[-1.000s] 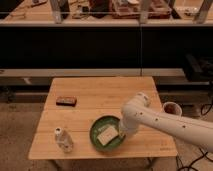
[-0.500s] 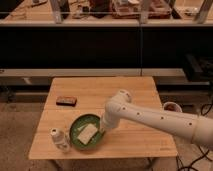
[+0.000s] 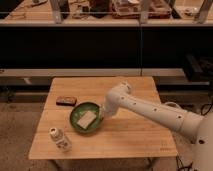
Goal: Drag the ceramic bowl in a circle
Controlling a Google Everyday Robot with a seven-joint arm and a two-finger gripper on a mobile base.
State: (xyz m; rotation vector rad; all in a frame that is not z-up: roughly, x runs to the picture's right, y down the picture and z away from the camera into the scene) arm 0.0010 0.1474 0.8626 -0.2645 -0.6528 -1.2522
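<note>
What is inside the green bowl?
A pale flat piece lies inside the green bowl; what it is cannot be told. The gripper is at the bowl's right rim, covering that edge. The bowl stands on the wooden table.

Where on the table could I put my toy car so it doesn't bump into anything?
The table's right front part, in front of the arm, is bare wood. The back edge behind the small dark block is bare too. The left front is crowded: the green ceramic bowl, the gripper at its right rim, and the white bottle by the front-left corner.
</note>
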